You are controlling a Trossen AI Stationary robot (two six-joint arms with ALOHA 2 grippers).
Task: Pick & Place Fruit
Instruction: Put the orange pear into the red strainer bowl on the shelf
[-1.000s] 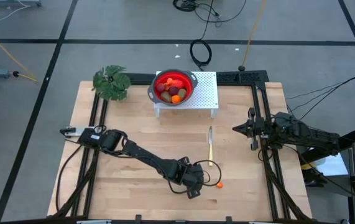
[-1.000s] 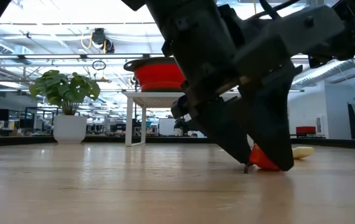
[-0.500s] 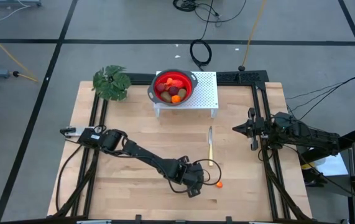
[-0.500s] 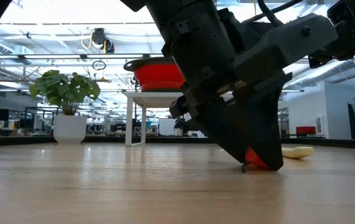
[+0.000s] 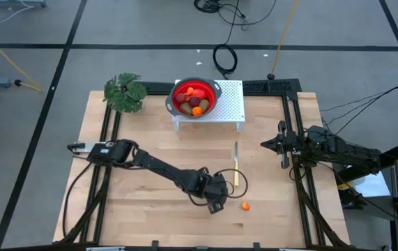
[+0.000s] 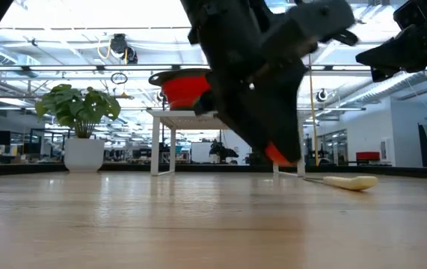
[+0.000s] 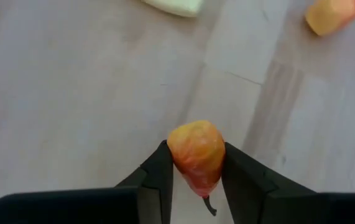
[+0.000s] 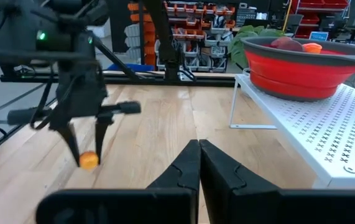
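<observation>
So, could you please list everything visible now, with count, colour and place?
held fruit: one, orange-red, lifted off the table
loose fruit: one, orange, on table near left gripper
bowl fruit: several, red, brown, orange, in bowl
bowl: one, red, on stand
stand: one, white, far side
knife: one, pale handle, mid-table
plant: one, green, far left corner
table: one, light wood
left gripper: gripping held fruit
right gripper: shut, waiting at right edge

Fruit [image 7: 196,152] between left hand [image 7: 193,180] fingers, above table [image 5: 150,216]; bowl [image 5: 196,97] on rack [image 5: 230,104] behind.
</observation>
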